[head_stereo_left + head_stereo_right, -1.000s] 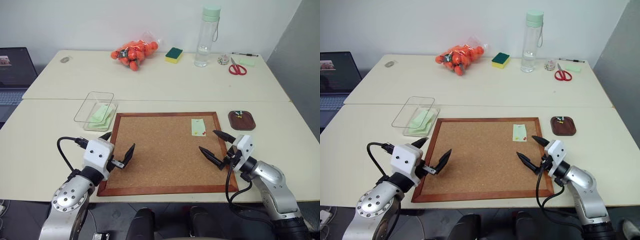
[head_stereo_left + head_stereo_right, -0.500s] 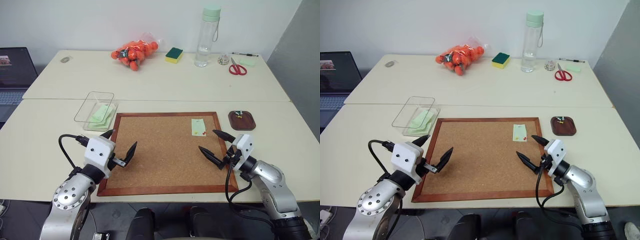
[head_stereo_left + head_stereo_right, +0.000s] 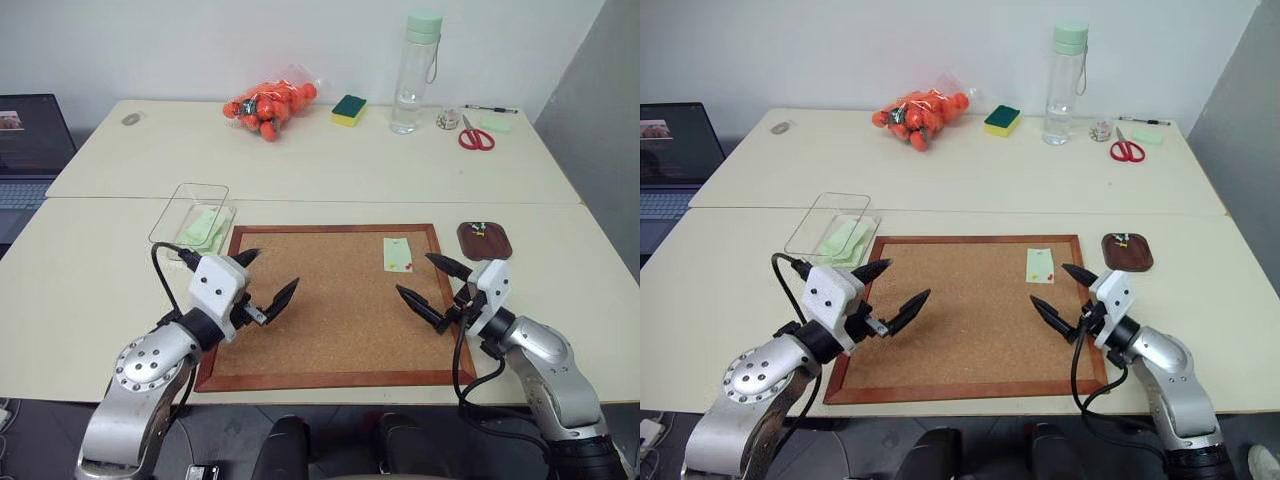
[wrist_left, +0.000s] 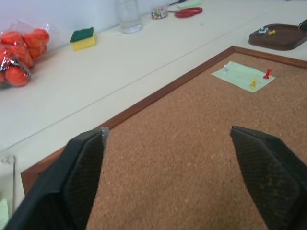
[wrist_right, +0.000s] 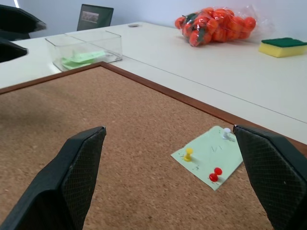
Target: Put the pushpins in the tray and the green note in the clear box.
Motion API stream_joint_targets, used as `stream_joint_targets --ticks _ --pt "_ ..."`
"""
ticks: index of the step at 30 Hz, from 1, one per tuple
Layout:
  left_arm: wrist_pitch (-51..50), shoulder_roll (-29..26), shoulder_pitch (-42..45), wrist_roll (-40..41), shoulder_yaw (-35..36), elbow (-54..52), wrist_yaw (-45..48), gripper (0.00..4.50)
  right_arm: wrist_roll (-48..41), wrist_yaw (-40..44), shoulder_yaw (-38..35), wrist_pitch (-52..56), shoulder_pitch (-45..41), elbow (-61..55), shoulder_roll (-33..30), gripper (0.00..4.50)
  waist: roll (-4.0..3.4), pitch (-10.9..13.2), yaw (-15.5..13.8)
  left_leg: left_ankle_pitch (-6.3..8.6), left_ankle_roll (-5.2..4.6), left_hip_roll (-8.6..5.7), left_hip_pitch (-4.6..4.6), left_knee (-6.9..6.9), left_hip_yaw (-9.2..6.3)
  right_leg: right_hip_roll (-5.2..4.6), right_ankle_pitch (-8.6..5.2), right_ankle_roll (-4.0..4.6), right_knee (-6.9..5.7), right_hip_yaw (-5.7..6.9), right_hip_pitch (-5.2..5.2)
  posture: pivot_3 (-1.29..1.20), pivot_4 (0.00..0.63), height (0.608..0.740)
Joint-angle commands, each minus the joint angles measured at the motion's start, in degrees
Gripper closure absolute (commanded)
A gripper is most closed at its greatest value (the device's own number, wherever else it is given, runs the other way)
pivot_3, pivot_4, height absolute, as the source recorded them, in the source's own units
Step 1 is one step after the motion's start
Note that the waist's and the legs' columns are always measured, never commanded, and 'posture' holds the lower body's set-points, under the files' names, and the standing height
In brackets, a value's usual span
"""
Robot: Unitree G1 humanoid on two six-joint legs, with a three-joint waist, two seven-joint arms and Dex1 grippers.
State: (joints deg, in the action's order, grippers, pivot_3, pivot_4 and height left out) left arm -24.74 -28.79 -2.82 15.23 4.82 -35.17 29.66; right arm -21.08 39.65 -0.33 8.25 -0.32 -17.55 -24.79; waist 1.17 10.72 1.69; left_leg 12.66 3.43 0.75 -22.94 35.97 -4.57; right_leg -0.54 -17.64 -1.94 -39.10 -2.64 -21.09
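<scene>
While the green note (image 3: 1039,265) lies pinned by pushpins (image 5: 215,174) near the cork board's (image 3: 970,330) far right corner, both hands, left hand (image 3: 894,295) and right hand (image 3: 1057,295), hover wide and empty above it.

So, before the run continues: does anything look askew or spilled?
Nothing stands out. The green note lies flat on the cork board, pinned by the pushpins, and the clear box sits upright beside it.

Cream table (image 3: 330,175), cork board (image 3: 330,300), clear box (image 3: 190,220), tray (image 3: 484,241), sponge (image 3: 348,110), bottle (image 3: 413,72)
</scene>
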Motion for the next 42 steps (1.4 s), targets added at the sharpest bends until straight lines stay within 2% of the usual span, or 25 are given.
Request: stream_joint_targets --ticks 1,9,17,19,24,26,32,42 --pt "-1.1 -0.4 3.2 2.0 -1.4 1.2 1.9 1.27 -1.9 -0.1 -2.2 3.2 0.9 -7.1 -2.9 0.00 -0.01 0.0 0.0 0.00 0.00 -0.03 -0.01 0.00 0.00 -0.01 0.00 0.00 -0.01 0.00 0.00 0.00 0.150 0.740" --pt "-1.0 -1.3 5.8 0.9 -5.3 6.2 4.8 2.72 -2.0 -4.0 -3.8 9.8 1.3 -10.3 -4.2 0.00 -0.02 0.0 0.0 0.00 0.00 0.01 0.00 0.00 -0.01 0.04 -0.02 -0.03 -0.01 0.01 -0.01 0.00 0.150 0.740" --pt "-1.1 0.6 8.0 0.6 -9.5 12.8 6.2 4.20 -2.2 -5.7 -3.5 13.8 -2.5 -7.7 -3.4 0.00 -0.02 0.0 0.1 0.00 0.00 0.00 -0.01 -0.01 0.01 0.04 -0.01 -0.03 0.00 -0.02 -0.03 0.00 0.150 0.740" --pt "-1.2 0.5 8.3 0.6 -10.1 13.9 6.8 4.45 -2.9 -5.6 -3.7 16.0 -4.3 -6.7 -3.7 0.00 -0.02 0.0 0.1 0.00 0.00 0.00 -0.02 -0.01 0.00 0.04 -0.01 -0.03 0.00 0.00 -0.03 0.00 0.150 0.740" --pt "-1.0 0.8 8.9 0.1 -11.2 16.1 7.4 4.45 -2.3 -6.3 -1.6 21.7 -10.7 -3.3 -4.0 0.00 -0.02 0.0 0.1 0.00 0.00 -0.02 -0.01 0.00 0.01 0.03 0.00 -0.03 -0.01 -0.02 -0.04 0.00 0.150 0.740" --pt "-1.1 1.1 8.9 0.3 -11.4 16.6 7.7 4.45 0.6 -6.2 0.8 21.1 -12.9 -0.9 -4.2 0.00 -0.02 0.0 0.1 0.00 0.00 -0.01 -0.01 -0.01 0.02 0.03 0.01 -0.01 -0.01 -0.02 -0.04 0.00 0.150 0.740" --pt "-1.3 0.6 8.3 -0.2 -12.6 16.8 8.8 4.45 2.1 -7.6 3.4 23.5 -23.1 9.5 -0.1 0.00 -0.02 0.0 0.2 0.00 0.00 -0.01 -0.02 -0.01 0.02 0.04 0.03 0.03 -0.01 -0.02 -0.05 0.00 0.150 0.740" --pt "-1.9 1.1 7.7 -0.6 -11.9 15.7 7.2 4.45 9.1 -7.3 6.5 18.0 -30.3 23.9 2.1 0.00 -0.02 0.0 0.1 0.00 -0.01 -0.04 -0.07 -0.01 0.01 0.00 0.06 0.07 -0.01 -0.01 -0.09 0.00 0.150 0.740"
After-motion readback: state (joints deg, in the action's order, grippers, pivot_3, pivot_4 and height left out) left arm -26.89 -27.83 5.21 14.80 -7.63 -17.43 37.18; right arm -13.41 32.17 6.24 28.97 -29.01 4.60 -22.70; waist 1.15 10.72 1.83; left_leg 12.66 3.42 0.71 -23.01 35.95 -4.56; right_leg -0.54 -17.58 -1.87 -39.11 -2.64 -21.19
